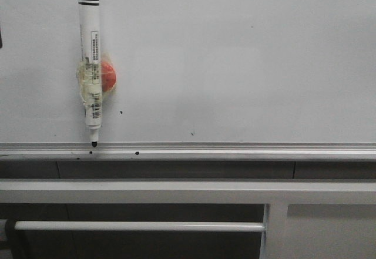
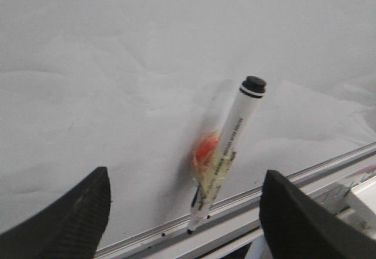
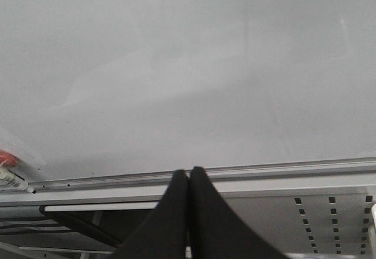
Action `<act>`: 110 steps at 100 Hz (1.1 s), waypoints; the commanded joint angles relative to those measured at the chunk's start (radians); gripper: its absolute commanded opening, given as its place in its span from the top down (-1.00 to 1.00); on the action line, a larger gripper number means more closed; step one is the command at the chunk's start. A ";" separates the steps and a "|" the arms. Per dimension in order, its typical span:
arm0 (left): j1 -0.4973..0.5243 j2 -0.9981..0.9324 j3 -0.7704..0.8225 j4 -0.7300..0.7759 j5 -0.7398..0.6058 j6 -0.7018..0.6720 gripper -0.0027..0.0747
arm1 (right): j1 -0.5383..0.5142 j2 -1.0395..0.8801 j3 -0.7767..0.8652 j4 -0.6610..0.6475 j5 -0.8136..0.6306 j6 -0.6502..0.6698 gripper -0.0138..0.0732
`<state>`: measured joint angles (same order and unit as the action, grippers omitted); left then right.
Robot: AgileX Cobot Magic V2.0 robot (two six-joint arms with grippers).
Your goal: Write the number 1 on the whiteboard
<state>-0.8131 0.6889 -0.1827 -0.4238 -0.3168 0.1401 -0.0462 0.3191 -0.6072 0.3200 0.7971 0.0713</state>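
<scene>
The whiteboard (image 1: 235, 65) fills the upper part of the front view, plain white with a few tiny dark specks. No marker stroke for the number 1 shows on it. A white marker (image 1: 90, 47) with a black cap end up hangs near-vertical on the board at the left. It is taped to a red round magnet (image 1: 108, 76), and its black tip rests at the silver frame rail (image 1: 235, 149). My left gripper (image 2: 187, 177) is open and empty, short of the marker (image 2: 235, 124), which lies beyond the gap. My right gripper (image 3: 189, 171) is shut and empty, facing bare board (image 3: 188, 65).
A grey metal ledge (image 1: 176, 191) runs below the rail, with a white bar (image 1: 141, 226) under it. The marker's tip end and magnet (image 3: 6, 155) show at the edge of the right wrist view. Only a sliver of one gripper shows in the front view.
</scene>
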 commanded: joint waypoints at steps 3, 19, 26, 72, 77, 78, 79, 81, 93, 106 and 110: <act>-0.034 0.043 0.027 0.172 -0.194 -0.225 -0.25 | 0.001 0.020 -0.034 0.013 -0.067 -0.014 0.83; -0.041 0.182 0.072 0.200 -0.301 -0.242 -0.01 | 0.001 0.020 -0.034 0.013 -0.067 -0.014 0.83; -0.041 0.251 0.072 0.204 -0.367 -0.242 -0.01 | 0.001 0.020 -0.034 0.013 -0.067 -0.014 0.83; -0.251 0.647 0.072 -0.046 -0.814 -0.247 -0.03 | 0.001 0.020 -0.034 0.013 -0.067 -0.014 0.83; -0.286 0.673 0.070 -0.072 -0.843 -0.247 -0.04 | 0.001 0.020 -0.034 0.013 -0.067 -0.014 0.83; -0.290 0.676 0.070 -0.075 -0.851 -0.247 -0.04 | 0.001 0.020 -0.034 0.013 -0.067 -0.014 0.83; -0.298 0.682 0.068 -0.084 -0.856 -0.247 -0.05 | 0.001 0.020 -0.034 0.013 -0.067 -0.014 0.83; -0.309 0.691 0.063 -0.098 -0.858 -0.245 -0.06 | 0.001 0.020 -0.034 0.013 -0.067 -0.014 0.83; -0.331 0.734 0.026 -0.144 -0.854 -0.199 -0.13 | 0.001 0.020 -0.034 0.013 -0.067 -0.014 0.83; -0.331 0.770 -0.010 -0.171 -0.852 -0.190 -0.13 | 0.001 0.020 -0.034 0.013 -0.067 -0.014 0.83; -0.331 0.774 -0.016 -0.174 -0.852 -0.190 -0.13 | 0.001 0.020 -0.034 0.013 -0.067 -0.014 0.83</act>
<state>-1.1362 1.4666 -0.1680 -0.5830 -1.0844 -0.0581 -0.0462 0.3191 -0.6072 0.3200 0.7971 0.0713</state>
